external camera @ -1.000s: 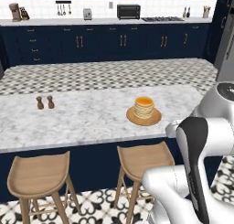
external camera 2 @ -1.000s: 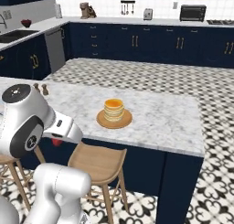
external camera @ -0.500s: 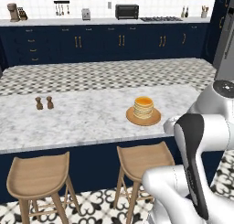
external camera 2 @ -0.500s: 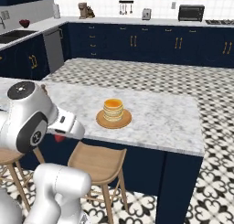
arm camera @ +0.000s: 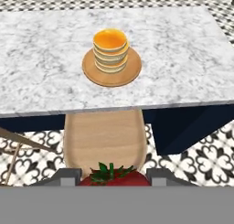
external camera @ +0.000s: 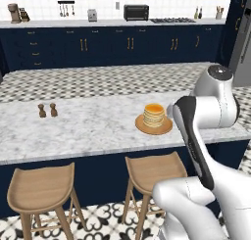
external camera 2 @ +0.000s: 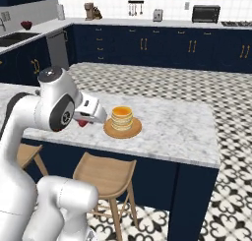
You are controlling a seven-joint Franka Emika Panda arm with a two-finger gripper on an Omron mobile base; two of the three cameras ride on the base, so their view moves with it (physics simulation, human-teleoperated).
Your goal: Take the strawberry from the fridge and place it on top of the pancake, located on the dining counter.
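Observation:
My gripper (arm camera: 114, 177) is shut on the strawberry (arm camera: 114, 175), a red berry with green leaves that sits between the two fingertips. From the right base view, the strawberry (external camera 2: 82, 123) shows red under the gripper (external camera 2: 88, 119), which hovers at the near edge of the dining counter (external camera 2: 172, 132), just left of the pancake (external camera 2: 121, 118). The golden stack stands on a tan plate (external camera 2: 129, 133). In the hand view the pancake (arm camera: 110, 49) lies ahead on the marble dining counter (arm camera: 41, 63). Seen from the left base, the pancake (external camera: 154, 115) is partly beside my arm.
Two wooden stools (external camera: 41, 185) (external camera: 154, 168) stand under the counter's near edge; one stool (arm camera: 105, 136) is directly below the hand. Two small shakers (external camera: 47, 110) stand on the counter to the left. The grey fridge (external camera: 244, 48) shows at the far right.
The hand with the strawberry has risen and moved toward the pancake at the counter's edge. Both base views have stayed still.

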